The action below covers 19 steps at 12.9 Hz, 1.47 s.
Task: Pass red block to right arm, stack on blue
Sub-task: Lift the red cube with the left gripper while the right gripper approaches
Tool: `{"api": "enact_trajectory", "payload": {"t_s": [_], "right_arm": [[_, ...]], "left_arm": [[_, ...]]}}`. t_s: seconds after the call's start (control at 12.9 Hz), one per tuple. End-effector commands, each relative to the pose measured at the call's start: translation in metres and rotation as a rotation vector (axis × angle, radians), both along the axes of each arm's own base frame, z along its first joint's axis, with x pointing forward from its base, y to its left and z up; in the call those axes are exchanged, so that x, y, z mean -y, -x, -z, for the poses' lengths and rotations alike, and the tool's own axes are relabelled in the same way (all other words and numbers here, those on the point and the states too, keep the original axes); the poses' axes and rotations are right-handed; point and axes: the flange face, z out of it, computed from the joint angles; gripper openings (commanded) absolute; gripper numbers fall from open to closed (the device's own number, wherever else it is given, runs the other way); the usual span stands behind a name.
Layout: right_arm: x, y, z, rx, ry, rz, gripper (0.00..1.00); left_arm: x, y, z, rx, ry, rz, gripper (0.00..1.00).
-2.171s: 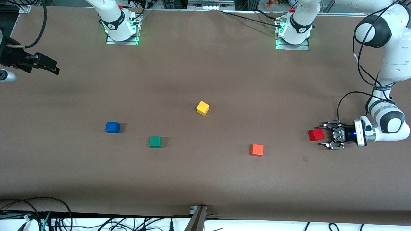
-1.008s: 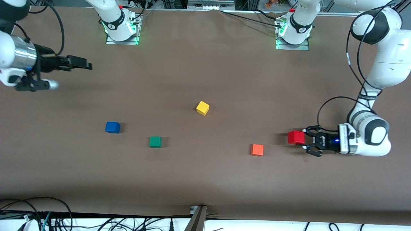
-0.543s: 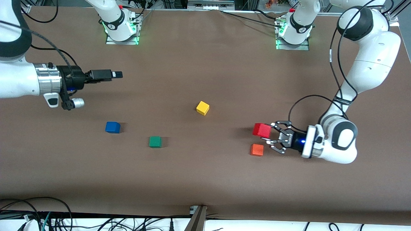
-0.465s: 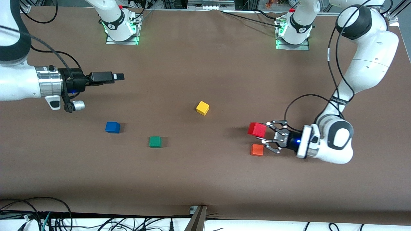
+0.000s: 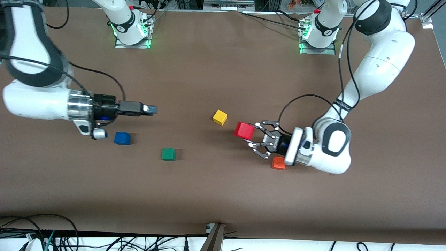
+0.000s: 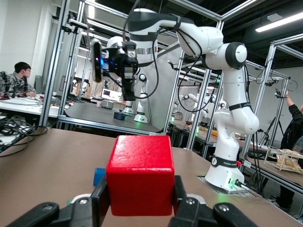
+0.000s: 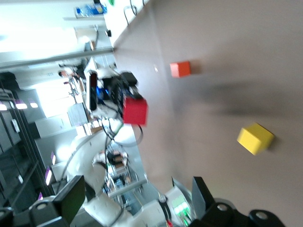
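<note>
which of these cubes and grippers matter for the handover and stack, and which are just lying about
In the job:
- red block, held up in the left gripper
- right gripper, open, above the table near the blue block
- blue block, on the table

Just lying about:
- yellow cube
- green cube
- orange cube, partly under the left arm's wrist

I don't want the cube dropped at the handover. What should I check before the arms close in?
1. Red block clamped in the left tool: ok.
2. Block face free for the right tool to grip: ok, it sticks out past the fingers.
3. Right tool open: ok, per the right wrist view.
4. Gap between tools free of obstacles: cannot tell, yellow cube lies under the path.
5. Blue cube uncovered: ok.
</note>
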Motion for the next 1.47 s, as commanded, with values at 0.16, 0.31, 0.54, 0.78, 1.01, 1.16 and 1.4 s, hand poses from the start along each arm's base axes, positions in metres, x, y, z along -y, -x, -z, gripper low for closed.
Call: {"api": "enact_trajectory", "payload": {"t_s": [0.16,0.31,0.54,0.78,1.01,1.16,1.4], "right_arm": [[-0.082,0.022,0.015,-0.016,0.004,0.197,1.00],[-0.087,0.033,0.038,-0.059,0.046,0.243,1.00],[-0.099,0.042,0.037,-0.102,-0.024,0.258,1.00],[-0.098,0.054,0.019,-0.066,-0.036,0.238,1.00],[-0.102,0.055,0.022,-0.063,-0.036,0.223,1.00],[-0.105,0.056,0.033,-0.071,-0.027,0.215,1.00],[-0.114,0.053,0.038,-0.069,-0.023,0.212,1.00]], "left_arm": [[0.063,0.015,-0.037,0.013,0.042,-0.027,0.00],[0.080,0.020,-0.048,0.012,0.052,-0.040,0.00],[0.101,0.025,-0.054,-0.020,0.070,-0.077,0.00],[0.103,0.025,-0.053,-0.019,0.064,-0.086,0.00],[0.103,0.025,-0.053,-0.020,0.065,-0.087,0.00],[0.103,0.025,-0.053,-0.019,0.064,-0.086,0.00],[0.103,0.025,-0.053,-0.019,0.064,-0.086,0.00]]}}
